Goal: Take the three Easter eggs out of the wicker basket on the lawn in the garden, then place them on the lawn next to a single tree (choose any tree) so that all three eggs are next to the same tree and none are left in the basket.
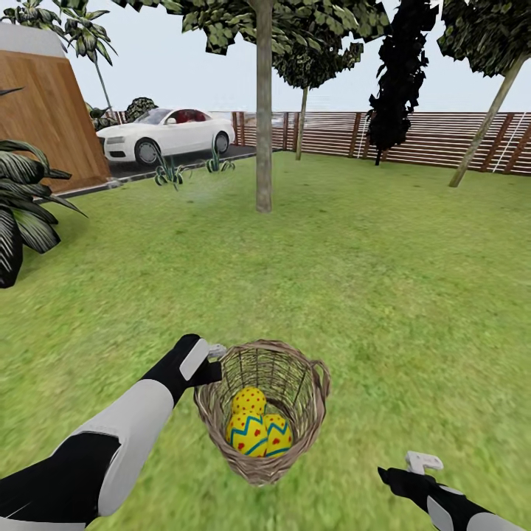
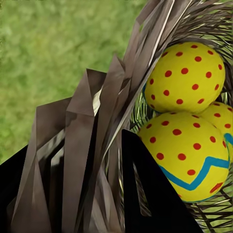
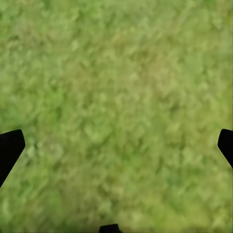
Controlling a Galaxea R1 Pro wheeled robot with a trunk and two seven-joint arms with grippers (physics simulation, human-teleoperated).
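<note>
**Left jaws pinching the basket rim; three eggs inside**

Head view. The wicker basket (image 1: 263, 409) appears held off the lawn (image 1: 383, 280) and tilted, its mouth facing the camera. The left gripper (image 1: 214, 355) meets the rim on the basket's left side; the right gripper (image 1: 422, 463) hangs well apart, low at the right. All three Easter eggs (image 1: 256, 425) lie bunched at the basket's bottom. The straight-trunked tree (image 1: 263, 110) stands well ahead, slightly left of the basket.

Left wrist view. The jaws straddle the woven wall, pinching it: one finger (image 2: 150, 194) is inside, just beside the nearest egg (image 2: 187, 153); a second egg (image 2: 187, 75) lies beyond it.

Right wrist view. Jaws spread wide over bare grass (image 3: 116, 107), holding nothing.

Judgement: the eggs lie inside the wall from the left jaws, so the free right arm is better placed to reach in.
</note>
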